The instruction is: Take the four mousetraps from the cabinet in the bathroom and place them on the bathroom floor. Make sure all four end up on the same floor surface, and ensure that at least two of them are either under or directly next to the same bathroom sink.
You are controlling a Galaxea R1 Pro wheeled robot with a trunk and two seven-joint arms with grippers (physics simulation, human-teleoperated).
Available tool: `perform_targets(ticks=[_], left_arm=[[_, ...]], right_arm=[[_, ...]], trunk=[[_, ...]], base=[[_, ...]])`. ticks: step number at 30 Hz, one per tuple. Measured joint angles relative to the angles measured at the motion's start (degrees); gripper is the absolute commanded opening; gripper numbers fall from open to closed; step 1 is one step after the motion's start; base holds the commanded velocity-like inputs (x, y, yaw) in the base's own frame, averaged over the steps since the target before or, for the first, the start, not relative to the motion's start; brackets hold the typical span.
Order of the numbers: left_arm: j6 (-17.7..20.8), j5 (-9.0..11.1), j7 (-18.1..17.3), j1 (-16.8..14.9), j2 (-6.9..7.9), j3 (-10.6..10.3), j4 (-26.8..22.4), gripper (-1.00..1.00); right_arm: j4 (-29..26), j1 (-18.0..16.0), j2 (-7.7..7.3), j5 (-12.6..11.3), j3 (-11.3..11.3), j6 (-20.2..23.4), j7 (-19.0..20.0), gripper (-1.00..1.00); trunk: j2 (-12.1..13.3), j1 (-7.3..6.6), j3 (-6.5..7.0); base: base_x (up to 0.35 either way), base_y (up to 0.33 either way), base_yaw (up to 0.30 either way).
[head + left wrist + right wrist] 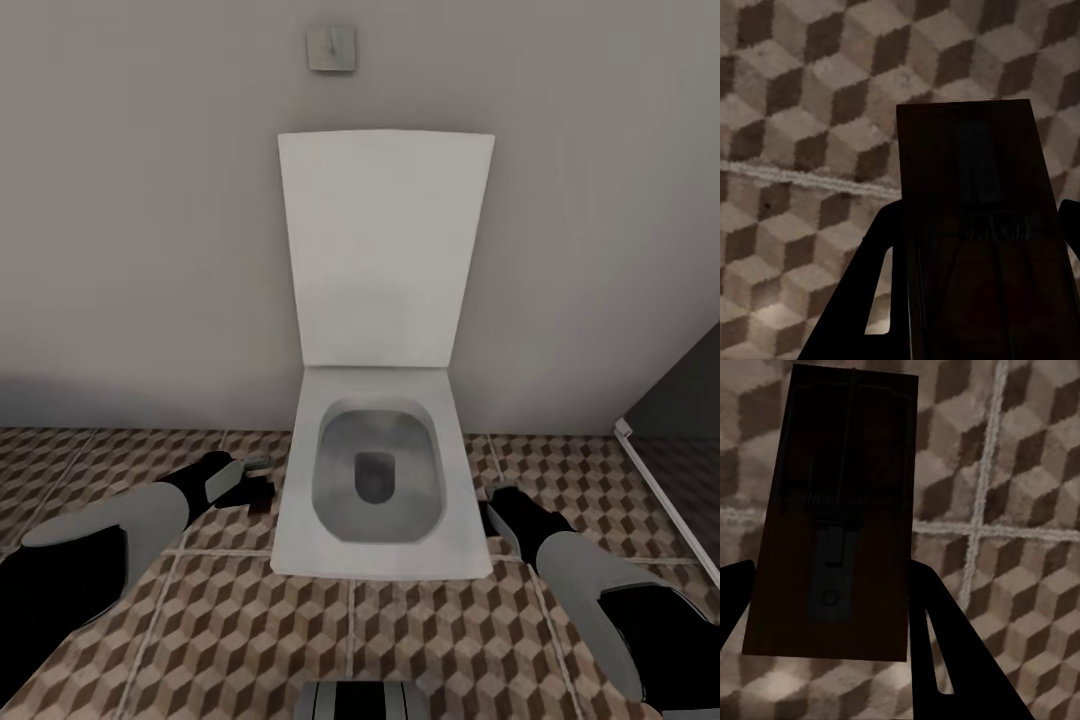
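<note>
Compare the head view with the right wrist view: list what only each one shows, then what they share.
Only the head view: the white toilet with its lid up against the wall, a small square plate on the wall above it, both arms reaching down either side of the bowl, and the left gripper.

Only the right wrist view: a close look at a dark mousetrap with its spring and metal parts, held between the right gripper's fingers.

Both: the cube-patterned bathroom floor with pale grout lines.
</note>
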Motion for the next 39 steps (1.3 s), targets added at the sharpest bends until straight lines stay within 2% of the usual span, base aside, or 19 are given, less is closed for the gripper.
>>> perform_targets(ticks=[2,6,11,19,23,25,31,35,39], left_arm=[[0.07,0.01,-0.04,0.0,-0.02,0.01,-0.03,-1.0],[0.11,0.0,-0.01,0.0,-0.12,0.02,-0.08,-1.0],[0.12,0.0,-0.08,0.0,-0.15,0.0,-0.09,-1.0],[0.06,0.0,-0.09,0.0,-0.25,-0.06,-0.22,-1.0],[0.02,-0.01,-0.08,0.0,-0.31,-0.07,-0.35,-1.0],[-0.02,-0.05,-0.08,0.0,-0.36,-0.03,-0.4,-1.0],[0.07,0.28,-0.14,1.89,-0.45,0.08,-0.62,-1.0],[0.04,0.11,-0.09,3.11,-0.42,0.08,-0.54,-1.0],[-0.04,0.06,-0.08,3.23,-0.34,0.09,-0.53,-1.0]], right_arm=[[-0.01,0.0,-0.01,0.03,0.0,0.0,0.01,-1.0],[-0.01,0.0,-0.04,0.04,0.01,0.0,0.02,-1.0],[0.0,0.0,-0.12,-0.05,0.0,0.0,-0.03,-1.0],[-0.01,0.0,-0.21,0.07,0.02,0.0,-0.14,-1.0],[-0.01,0.0,-0.29,0.21,0.02,-0.07,-0.11,-1.0],[-0.01,0.0,-0.35,0.27,0.02,-0.16,-0.02,-1.0],[-1.2,-0.67,-0.4,0.86,0.73,0.37,-0.11,-1.0],[-2.5,-1.11,-0.78,1.0,0.86,0.18,-0.05,-1.0],[-3.54,-1.14,-1.9,1.05,0.85,0.17,-0.02,-1.0]], trunk=[[-0.03,0.05,-0.44],[-0.03,0.05,-0.45],[-0.09,0.18,-1.55],[-0.1,0.17,-1.56],[-0.15,0.28,-2.44],[-0.15,0.28,-2.44],[-0.15,0.28,-2.44],[-0.15,0.28,-2.44],[-0.15,0.28,-2.44]], base=[[0.0,0.0,0.0],[0.0,0.0,0.0],[0.0,0.0,0.0],[0.0,0.0,0.0],[0.0,0.0,0.0],[0.0,0.0,0.0],[0.0,0.0,0.0],[0.0,0.0,0.0],[0.0,0.0,0.0]])
